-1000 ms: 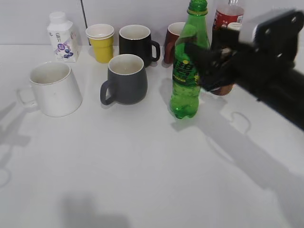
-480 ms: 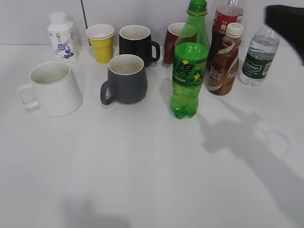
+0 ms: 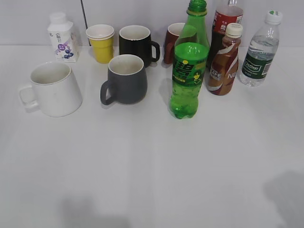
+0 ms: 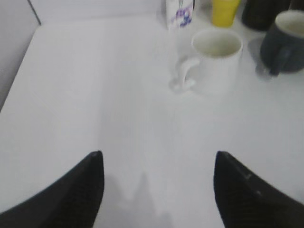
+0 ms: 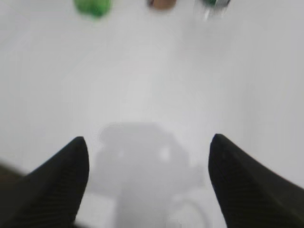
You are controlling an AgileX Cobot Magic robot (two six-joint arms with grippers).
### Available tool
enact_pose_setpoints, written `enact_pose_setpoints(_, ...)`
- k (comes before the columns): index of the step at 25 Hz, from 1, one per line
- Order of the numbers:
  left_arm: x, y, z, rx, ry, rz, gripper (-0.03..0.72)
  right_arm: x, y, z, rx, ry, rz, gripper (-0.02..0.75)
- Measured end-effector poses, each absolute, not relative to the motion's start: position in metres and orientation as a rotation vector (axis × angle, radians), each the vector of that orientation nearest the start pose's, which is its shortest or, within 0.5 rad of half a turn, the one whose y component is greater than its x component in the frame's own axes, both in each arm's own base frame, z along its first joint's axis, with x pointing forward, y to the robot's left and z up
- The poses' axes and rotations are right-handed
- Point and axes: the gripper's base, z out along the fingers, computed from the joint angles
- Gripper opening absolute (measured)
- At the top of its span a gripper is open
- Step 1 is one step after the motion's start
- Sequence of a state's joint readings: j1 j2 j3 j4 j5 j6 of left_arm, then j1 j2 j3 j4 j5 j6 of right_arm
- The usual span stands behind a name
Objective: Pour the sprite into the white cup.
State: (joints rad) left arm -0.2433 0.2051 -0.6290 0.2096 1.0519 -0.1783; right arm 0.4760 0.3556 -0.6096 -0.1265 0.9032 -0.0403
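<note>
Tall translucent green plastic bottle (image 3: 189, 66): upright, capped, far ahead-left of right pincer (image 5: 148, 178) | large white ceramic mug (image 4: 216, 59): ahead-right of left pincer (image 4: 156, 183) | both pincers: spread, empty, above white table (image 3: 152, 166)

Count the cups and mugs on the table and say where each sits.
5. White cup at far left; grey mug centre; yellow cup and black mug behind it; dark red mug partly hidden behind the sprite. More may hide behind the bottles.

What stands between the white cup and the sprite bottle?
In the exterior view, the grey mug stands between the white cup and the sprite bottle.
</note>
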Motion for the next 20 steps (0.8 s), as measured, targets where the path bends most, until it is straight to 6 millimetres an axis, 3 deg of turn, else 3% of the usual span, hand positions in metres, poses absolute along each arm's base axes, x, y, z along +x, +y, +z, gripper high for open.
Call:
enact_pose_setpoints(6,-0.006,0.017,0.294,0.077,2.119,-0.006,0.550,0.019,0.003,0.289,-0.573,2.171,0.149,0.589)
enact_pose_setpoints(11,-0.013,0.016,0.286,0.101,2.066,-0.052,0.550,0.017,0.003,0.285,-0.573,2.176,0.156,0.589)
enact_pose_setpoints(20,-0.006,0.014,0.282,0.135,2.012,-0.043,0.550,0.017,0.003,0.285,-0.573,2.176,0.156,0.589)
